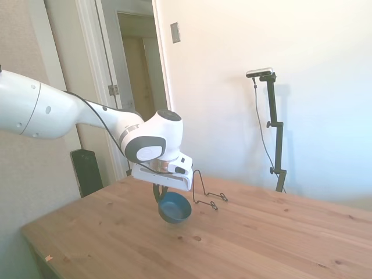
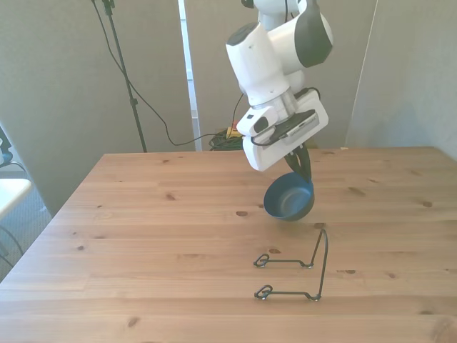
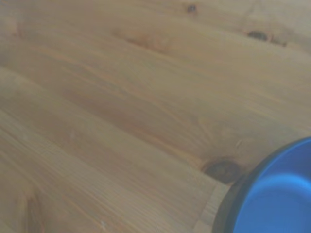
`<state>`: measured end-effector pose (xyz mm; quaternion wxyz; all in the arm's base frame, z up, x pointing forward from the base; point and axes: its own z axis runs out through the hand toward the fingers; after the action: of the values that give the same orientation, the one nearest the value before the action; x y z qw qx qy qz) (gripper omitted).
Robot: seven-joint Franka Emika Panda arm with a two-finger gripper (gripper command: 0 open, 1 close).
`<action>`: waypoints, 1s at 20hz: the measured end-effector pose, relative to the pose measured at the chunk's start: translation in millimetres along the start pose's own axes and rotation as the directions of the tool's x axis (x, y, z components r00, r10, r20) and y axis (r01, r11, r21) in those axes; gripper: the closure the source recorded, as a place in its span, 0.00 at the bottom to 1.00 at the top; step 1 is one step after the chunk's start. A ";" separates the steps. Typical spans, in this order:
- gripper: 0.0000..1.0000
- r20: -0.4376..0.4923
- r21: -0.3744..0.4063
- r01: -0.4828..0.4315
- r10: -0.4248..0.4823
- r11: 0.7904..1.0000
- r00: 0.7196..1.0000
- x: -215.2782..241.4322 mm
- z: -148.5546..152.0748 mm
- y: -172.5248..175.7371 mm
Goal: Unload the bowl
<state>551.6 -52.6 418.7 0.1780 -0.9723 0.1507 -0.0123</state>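
The small deep-blue bowl (image 1: 174, 209) (image 2: 289, 198) hangs tilted just above the wooden table, its opening turned mostly upward. My gripper (image 1: 161, 193) (image 2: 300, 165) is shut on the bowl's rim and holds it from above. In the wrist view a blurred part of the bowl (image 3: 272, 194) shows at one corner over the bare planks. The bowl is out of the thin black wire rack (image 1: 207, 195) (image 2: 300, 271), which stands apart from it on the table, nearer the camera in the front view.
The wooden table (image 1: 261, 238) (image 2: 143, 214) carries only the wire rack. A doorway (image 1: 136, 70) opens behind the arm in the side view. Cables (image 2: 214, 136) lie on the floor past the table's far edge.
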 end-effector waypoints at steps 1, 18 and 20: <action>1.00 -0.002 -0.031 0.006 -0.006 0.999 1.000 -2.9 3.3 -2.3; 0.00 -0.026 -0.216 -0.007 0.002 0.976 1.000 -12.9 19.1 3.9; 0.00 -0.026 -0.216 -0.007 0.002 0.976 1.000 -12.9 19.3 3.8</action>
<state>539.7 -45.5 399.7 0.0694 -0.9854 0.1555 -0.0077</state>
